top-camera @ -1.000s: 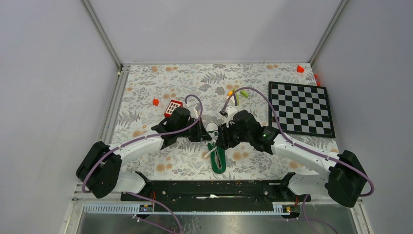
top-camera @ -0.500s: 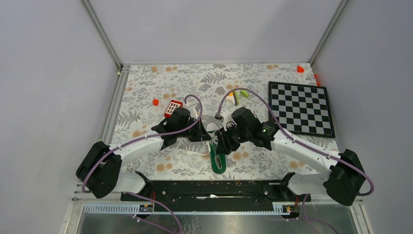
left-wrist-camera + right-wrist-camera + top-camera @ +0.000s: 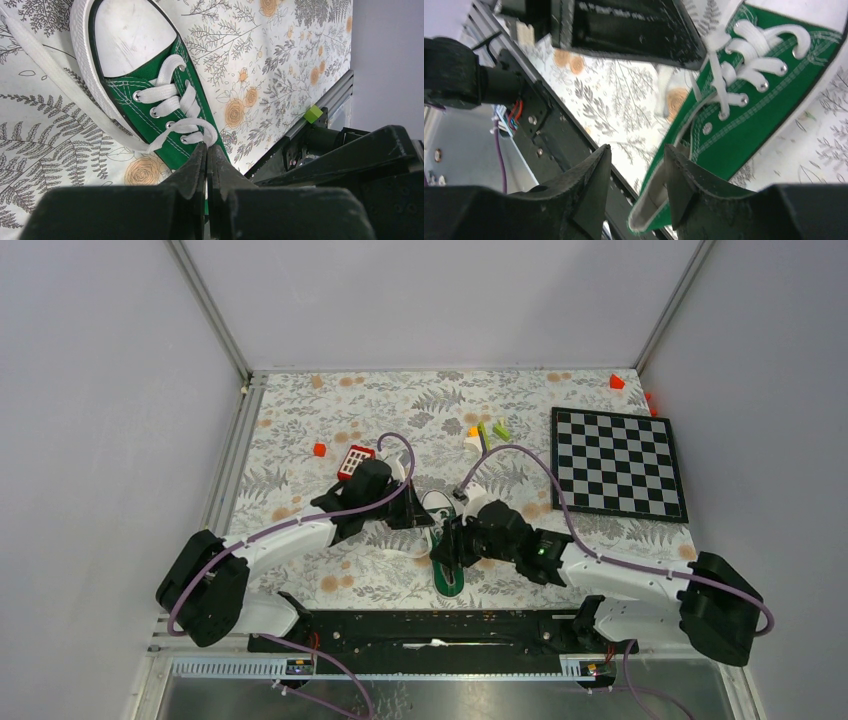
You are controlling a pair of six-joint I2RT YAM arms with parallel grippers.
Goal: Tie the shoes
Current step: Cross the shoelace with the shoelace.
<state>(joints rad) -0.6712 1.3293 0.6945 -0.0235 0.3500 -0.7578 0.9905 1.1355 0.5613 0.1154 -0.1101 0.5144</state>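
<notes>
Top external view showed you the green sneaker [image 3: 450,578] lying on the flowered cloth [image 3: 300,420] between the two arms, toe pointing away from the bases – near the middle of the table's front half. Your left gripper [image 3: 418,515] sat just beside the toe end; in the left wrist view its fingertips [image 3: 202,155] were pressed together, touching a loop of white lace [image 3: 175,107] – whether the lace was pinched, you could not tell. Your right gripper [image 3: 447,545] hung over the sneaker's heel half, jaws partly apart with nothing between them.
</notes>
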